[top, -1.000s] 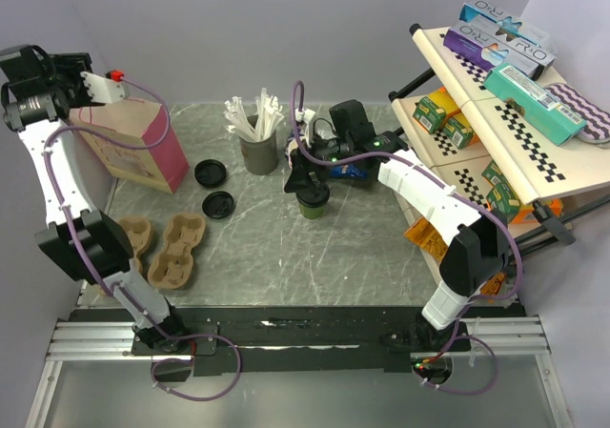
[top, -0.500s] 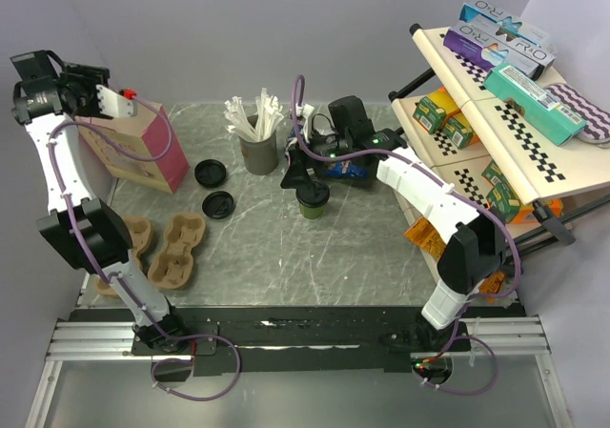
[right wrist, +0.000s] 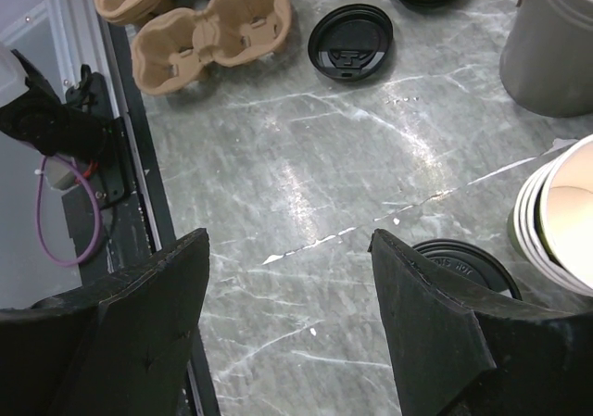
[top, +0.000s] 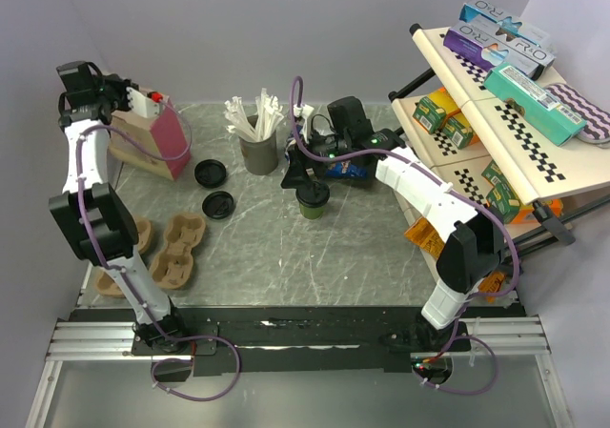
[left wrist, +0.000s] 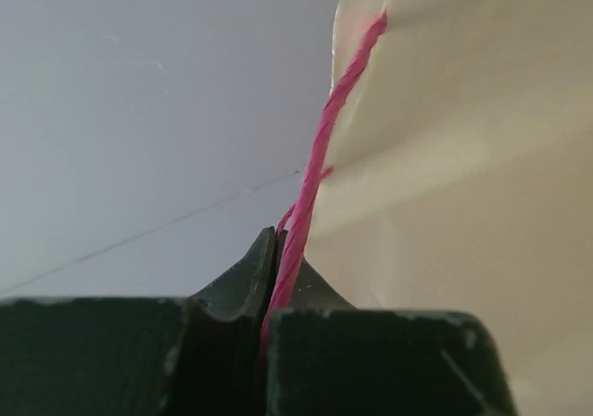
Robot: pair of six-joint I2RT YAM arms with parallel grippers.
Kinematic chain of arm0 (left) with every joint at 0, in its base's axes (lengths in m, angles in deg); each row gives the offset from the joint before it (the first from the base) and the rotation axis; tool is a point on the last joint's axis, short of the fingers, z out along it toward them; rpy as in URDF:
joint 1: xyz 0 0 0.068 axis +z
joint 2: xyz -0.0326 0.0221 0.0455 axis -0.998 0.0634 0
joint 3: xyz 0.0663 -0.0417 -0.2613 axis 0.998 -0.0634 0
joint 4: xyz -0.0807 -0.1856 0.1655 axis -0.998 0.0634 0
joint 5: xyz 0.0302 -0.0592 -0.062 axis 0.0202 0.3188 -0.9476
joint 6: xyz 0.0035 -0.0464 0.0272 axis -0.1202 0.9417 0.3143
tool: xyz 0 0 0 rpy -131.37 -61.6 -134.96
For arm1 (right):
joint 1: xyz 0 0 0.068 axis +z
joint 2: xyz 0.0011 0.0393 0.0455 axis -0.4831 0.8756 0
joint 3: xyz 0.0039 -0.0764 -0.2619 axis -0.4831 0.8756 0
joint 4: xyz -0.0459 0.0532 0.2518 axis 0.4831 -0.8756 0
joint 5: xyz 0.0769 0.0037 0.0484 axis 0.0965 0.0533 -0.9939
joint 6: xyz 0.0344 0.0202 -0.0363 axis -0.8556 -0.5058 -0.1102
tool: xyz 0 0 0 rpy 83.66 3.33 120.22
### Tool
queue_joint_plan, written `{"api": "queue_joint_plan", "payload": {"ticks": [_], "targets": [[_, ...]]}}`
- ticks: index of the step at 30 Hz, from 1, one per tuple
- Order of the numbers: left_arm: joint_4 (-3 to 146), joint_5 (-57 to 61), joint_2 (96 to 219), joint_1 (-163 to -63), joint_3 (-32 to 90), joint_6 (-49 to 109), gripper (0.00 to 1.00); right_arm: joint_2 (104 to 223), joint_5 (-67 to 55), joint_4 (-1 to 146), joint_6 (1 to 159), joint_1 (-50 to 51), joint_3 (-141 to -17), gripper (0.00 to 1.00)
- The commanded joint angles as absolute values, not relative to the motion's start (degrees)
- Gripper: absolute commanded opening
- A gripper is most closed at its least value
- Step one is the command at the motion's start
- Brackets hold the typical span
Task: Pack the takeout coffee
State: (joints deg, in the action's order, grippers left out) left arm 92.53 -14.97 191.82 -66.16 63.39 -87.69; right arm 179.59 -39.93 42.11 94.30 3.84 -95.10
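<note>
The takeout coffee [top: 312, 202], a dark green cup with a black lid, stands mid-table. In the right wrist view its lid [right wrist: 463, 260] peeks out from behind one finger, outside the gap. My right gripper [top: 299, 176] [right wrist: 289, 245] hovers open just left of and above the cup, with only bare tabletop between its fingers. At the back left, my left gripper [top: 145, 100] [left wrist: 275, 249] is shut on the pink twisted handle [left wrist: 320, 147] of the paper bag [top: 152, 147] [left wrist: 463, 157].
A stack of cream cups [right wrist: 561, 217] stands right beside the coffee. A grey holder of stirrers [top: 259, 150] is behind it. Two loose black lids [top: 211, 173] [top: 218, 205] and brown cup carriers [top: 179, 250] lie left. A shelf of boxes [top: 496, 75] fills the right.
My left arm swung in over the bag's top and shut on its pink handle; the bag has shifted and tilted. The right gripper and the coffee have barely moved.
</note>
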Motion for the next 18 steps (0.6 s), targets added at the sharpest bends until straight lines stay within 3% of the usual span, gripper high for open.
{"api": "queue_joint_plan", "payload": {"ticks": [1,18], "targets": [[83.7,-13.2,184.0,-66.2,60.2,-83.5,0.01,178.2,-39.4,42.6,95.3,3.4,-95.4,0.77],[88.6,-12.4,157.6,-65.4,45.8,-72.9,0.01,176.8,-39.3,41.4,96.5,3.3,-96.2,0.77]]}}
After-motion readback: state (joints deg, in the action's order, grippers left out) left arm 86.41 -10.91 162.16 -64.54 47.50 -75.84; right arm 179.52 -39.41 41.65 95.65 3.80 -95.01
